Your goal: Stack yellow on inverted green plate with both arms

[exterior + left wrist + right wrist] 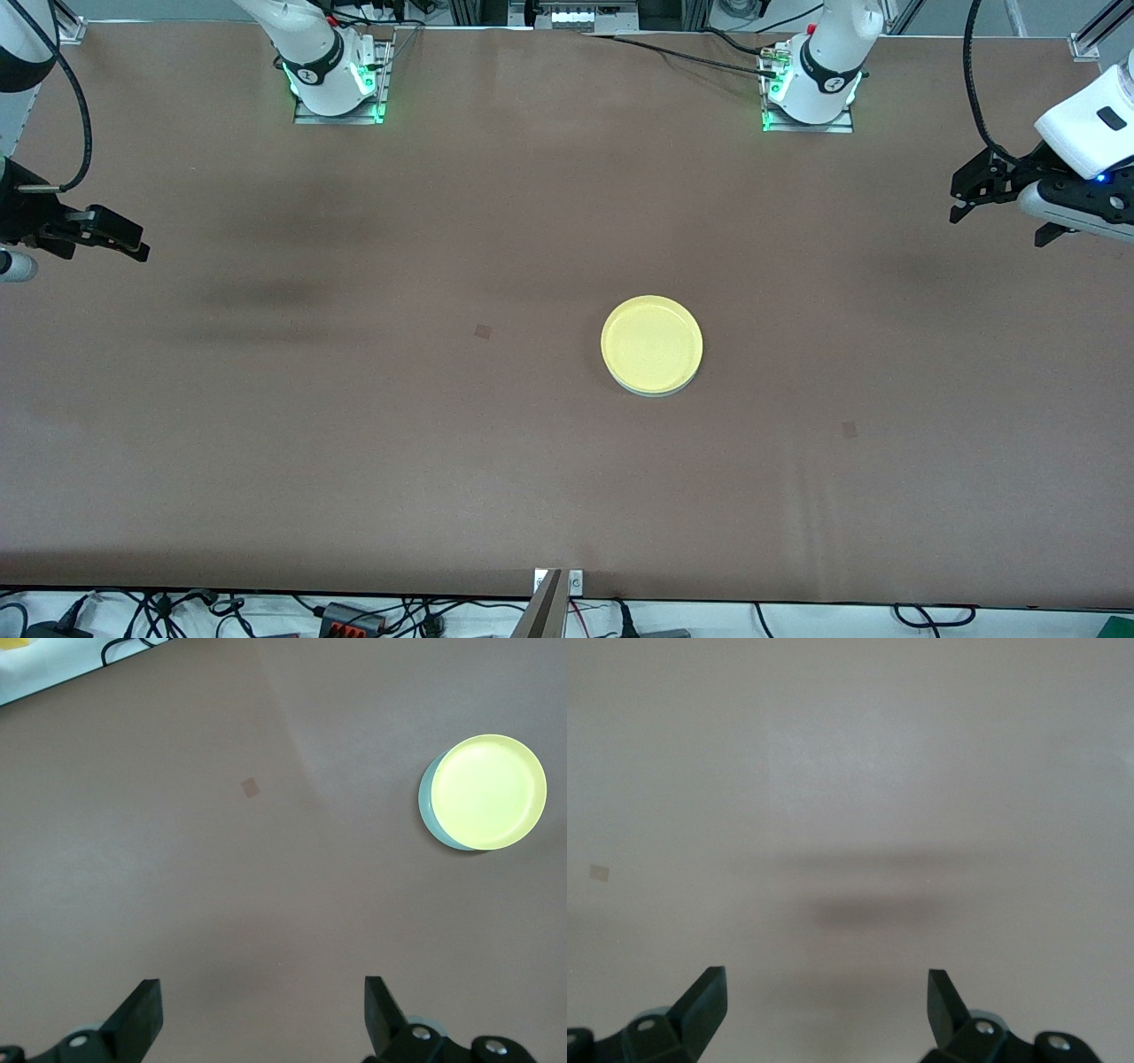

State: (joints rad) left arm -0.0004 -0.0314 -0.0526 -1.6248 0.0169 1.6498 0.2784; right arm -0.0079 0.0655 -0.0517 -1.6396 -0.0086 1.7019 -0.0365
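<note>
Two plates are sitting as one stack near the middle of the table (354,461), and that stack is the landmark you can read everything else from. You are looking at the yellow plate (652,344) resting on top of the green plate (426,800), rim up, with only a thin pale sliver of the green one peeking out along the edge nearer the front camera. In the left wrist view that sliver is showing as a narrow crescent along one side of the yellow disc. Whether the green plate is lying upside down, you cannot tell from what is showing.

Both arms are waiting, well apart from the stack. The left gripper (973,190) is hanging in the air over the left arm's end of the table, its fingers (139,1017) spread wide and gripping nothing. The right gripper (111,232) is hovering over the right arm's end of the table, equally released, and its fingers (704,1005) are framing only bare brown surface and a soft shadow.

You are also seeing two small dark square marks on the tabletop: one mark (483,331) beside the stack toward the right arm's end, another mark (850,430) toward the left arm's end and nearer the front camera than the stack.
</note>
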